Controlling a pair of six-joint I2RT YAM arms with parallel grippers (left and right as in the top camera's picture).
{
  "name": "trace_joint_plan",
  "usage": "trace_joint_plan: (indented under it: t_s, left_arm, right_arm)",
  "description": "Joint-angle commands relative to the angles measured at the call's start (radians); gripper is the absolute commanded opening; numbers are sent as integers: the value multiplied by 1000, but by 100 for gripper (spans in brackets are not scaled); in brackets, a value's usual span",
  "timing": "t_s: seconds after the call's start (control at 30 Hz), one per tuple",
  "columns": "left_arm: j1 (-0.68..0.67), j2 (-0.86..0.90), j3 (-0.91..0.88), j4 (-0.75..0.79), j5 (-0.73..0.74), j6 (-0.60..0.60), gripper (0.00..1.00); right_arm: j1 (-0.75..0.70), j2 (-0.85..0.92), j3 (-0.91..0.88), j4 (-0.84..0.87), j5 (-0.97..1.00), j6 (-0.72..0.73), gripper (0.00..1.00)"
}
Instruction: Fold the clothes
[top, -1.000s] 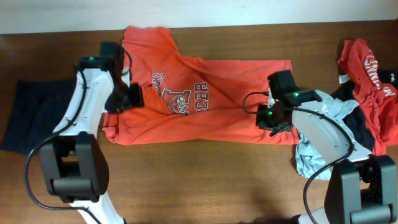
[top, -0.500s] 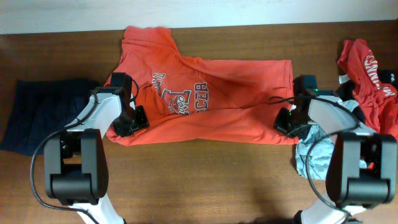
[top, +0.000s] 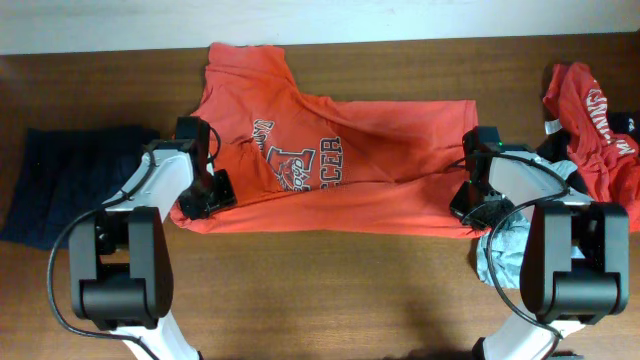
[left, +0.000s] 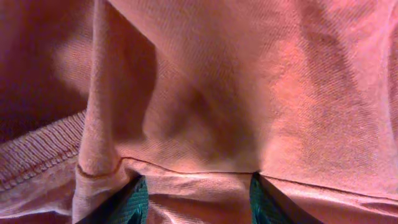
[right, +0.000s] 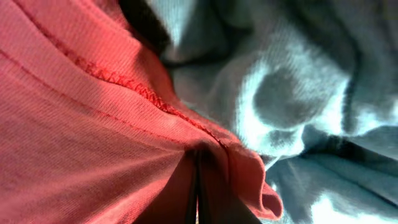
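A navy garment (top: 70, 185) lies flat at the tabletop's (top: 330, 290) far left. Next to it the orange shirt (top: 340, 180) is spread with its long axis running left to right, one sleeve up at the far left and the hem at the right. The left claw (top: 205, 195) sits on the shirt's near left corner. In its wrist view the teal fingers (left: 132, 200) stand apart with cloth filling the gap, and I cannot tell whether they pinch it. The right claw (right: 198, 186) is closed tight on the shirt's hem at the near right corner, just beside a grey-blue garment (top: 505, 250). A red tee (top: 595, 120) lies beyond that. Both claws are on the near long edge, each arm at its own end, so the body of the shirt lies away from them. A fold would likely carry that edge across.
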Motion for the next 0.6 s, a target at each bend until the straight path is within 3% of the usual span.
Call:
trace_joint_plan:
  t_s: [0.0,0.2,0.3,0.33,0.37,0.43,0.5,0.57]
  left_arm:
    - [23,18,-27,2,-72,-9,53]
    - [23,-52,58,-119,-74,-2,53]
    - [23,-153,137,-165,-74,26,54]
    - [23,-191,159,-164,-74,29,60]
    - [23,-238,186,-146,-74,29,77]
    - [23,-279,203,-104,-71,29,99]
    - [23,-314,207,-43,-71,29,99]
    - [23,-324,207,14,-66,56,99]
  right_arm:
    - [-13,36,-24,-8,80,30,4]
    - [-13,-80,-24,-28,-9,-45,4]
    - [-13,-225,-19,10,-166,-182,4]
    - [-13,-286,-16,30,-270,-253,4]
    - [-13,-329,-16,46,-343,-300,8]
    - [-13,-384,-16,72,-418,-351,16]
    - [-13,-414,-16,100,-455,-372,29]
    - [-13,-424,-16,134,-459,-371,33]
